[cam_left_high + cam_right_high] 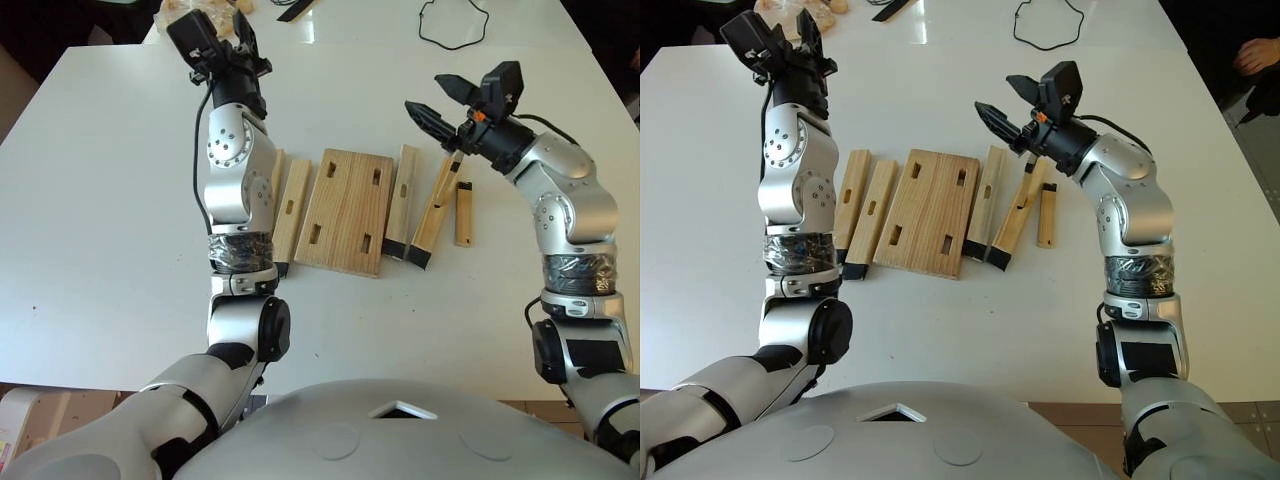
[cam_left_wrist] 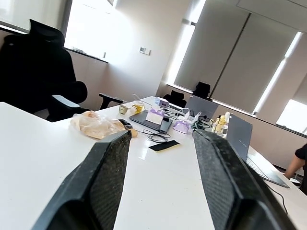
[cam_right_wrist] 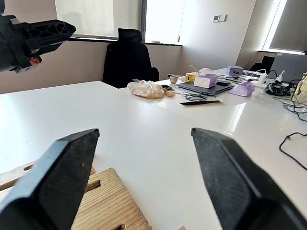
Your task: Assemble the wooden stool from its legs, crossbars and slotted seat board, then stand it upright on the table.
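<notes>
Both jaws stand partly open and hold nothing: the left gripper (image 2: 162, 136) is raised over the far left of the white table (image 1: 100, 200), and the right gripper (image 3: 144, 134) hangs above the far ends of the parts on the right, touching none. The stool lies unassembled and flat at mid-table. The eye views give the count: one board (image 1: 345, 210) of pale wood, cut with four slots, in the middle; four legs (image 1: 293, 205) with black tips at their near ends, two just to the board's left and two just to its right; and one short crossbar (image 1: 464, 215) on the outer right, near the last leg. The leftmost leg is partly hidden behind the left forearm. A small dark piece under the right gripper is too unclear to name. From the right wrist, a corner of the board with one slot shows below the fingers, and the left gripper appears farther off. Neither wrist view shows the whole row of parts. They take in the room beyond the table: a black chair (image 2: 33, 72), a clear bag (image 2: 93, 125) and a laptop (image 2: 242, 141) on the next table. From the eye views, a black cable (image 1: 450, 25) lies on that farther table.
</notes>
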`<state>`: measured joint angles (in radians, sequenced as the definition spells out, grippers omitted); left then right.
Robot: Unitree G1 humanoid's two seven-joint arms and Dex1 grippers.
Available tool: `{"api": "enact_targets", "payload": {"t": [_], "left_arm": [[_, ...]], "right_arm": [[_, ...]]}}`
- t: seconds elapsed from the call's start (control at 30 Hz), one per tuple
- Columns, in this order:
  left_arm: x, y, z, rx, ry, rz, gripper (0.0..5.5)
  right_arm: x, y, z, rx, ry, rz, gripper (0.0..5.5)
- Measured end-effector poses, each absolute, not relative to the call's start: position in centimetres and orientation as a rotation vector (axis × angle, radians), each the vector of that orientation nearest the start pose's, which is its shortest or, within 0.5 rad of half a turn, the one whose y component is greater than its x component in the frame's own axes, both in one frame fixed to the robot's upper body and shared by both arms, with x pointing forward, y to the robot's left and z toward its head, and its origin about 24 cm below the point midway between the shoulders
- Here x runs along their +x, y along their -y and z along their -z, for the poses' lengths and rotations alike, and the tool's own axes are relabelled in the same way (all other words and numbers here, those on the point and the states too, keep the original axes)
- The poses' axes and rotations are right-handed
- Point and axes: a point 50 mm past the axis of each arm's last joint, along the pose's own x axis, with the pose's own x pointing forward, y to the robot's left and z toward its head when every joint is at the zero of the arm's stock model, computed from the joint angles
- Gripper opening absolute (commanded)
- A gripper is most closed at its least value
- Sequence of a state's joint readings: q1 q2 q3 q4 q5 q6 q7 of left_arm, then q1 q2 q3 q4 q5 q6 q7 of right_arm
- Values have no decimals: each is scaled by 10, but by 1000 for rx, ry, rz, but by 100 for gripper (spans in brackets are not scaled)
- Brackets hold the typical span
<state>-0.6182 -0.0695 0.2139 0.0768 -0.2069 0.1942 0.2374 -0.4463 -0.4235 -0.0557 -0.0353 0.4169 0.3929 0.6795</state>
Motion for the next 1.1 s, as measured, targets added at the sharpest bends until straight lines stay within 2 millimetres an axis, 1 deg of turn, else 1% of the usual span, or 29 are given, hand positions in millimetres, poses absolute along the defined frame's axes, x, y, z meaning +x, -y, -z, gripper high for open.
{"api": "enact_targets", "payload": {"t": [0.07, 0.17, 0.23, 0.3, 0.33, 0.4, 0.47, 0.6, 0.63, 0.67, 0.73, 0.8, 0.83, 0.87, 0.9, 0.97, 1.0, 1.03, 1.1], "left_arm": [[344, -142, -176, -362, 266, -162, 236], [344, -142, -175, -361, 268, -163, 236], [344, -142, -175, -360, 267, -161, 236], [345, -141, -174, -359, 263, -156, 236], [346, -141, -174, -358, 261, -153, 236], [346, -140, -174, -358, 263, -147, 236], [346, -139, -175, -358, 264, -137, 236], [344, -139, -178, -357, 278, -138, 236], [343, -140, -179, -355, 282, -141, 236], [342, -141, -179, -353, 282, -148, 236], [337, -142, -177, -342, 285, -171, 236], [331, -143, -175, -331, 284, -198, 236], [327, -143, -173, -331, 283, -216, 236], [320, -143, -170, -328, 282, -237, 236], [315, -141, -169, -328, 279, -246, 236], [301, -139, -168, -337, 277, -276, 236], [294, -138, -168, -333, 275, -292, 236], [291, -140, -172, -334, 284, -312, 236], [279, -147, -186, -347, 340, -382, 236]], "right_arm": [[308, 171, -167, -31, 117, -769, 355], [308, 167, -170, -13, 137, -769, 355], [310, 164, -165, -32, 121, -766, 355], [314, 163, -146, -92, 61, -745, 355], [316, 163, -130, -121, 14, -731, 355], [318, 161, -127, -164, 41, -731, 355], [319, 163, -127, -163, 51, -724, 355], [316, 163, -132, -71, 61, -701, 355], [314, 160, -140, -34, 87, -701, 355], [313, 158, -152, -1, 126, -697, 355], [312, 153, -192, 42, 251, -689, 355], [306, 147, -220, 42, 331, -689, 355], [302, 144, -227, 37, 349, -685, 355], [295, 138, -224, 32, 332, -684, 355], [290, 134, -215, 28, 291, -679, 355], [275, 127, -188, 10, 181, -672, 355], [265, 125, -178, 12, 131, -682, 355], [256, 123, -169, 22, 83, -686, 355], [232, 120, -157, 53, -15, -705, 355]]}}
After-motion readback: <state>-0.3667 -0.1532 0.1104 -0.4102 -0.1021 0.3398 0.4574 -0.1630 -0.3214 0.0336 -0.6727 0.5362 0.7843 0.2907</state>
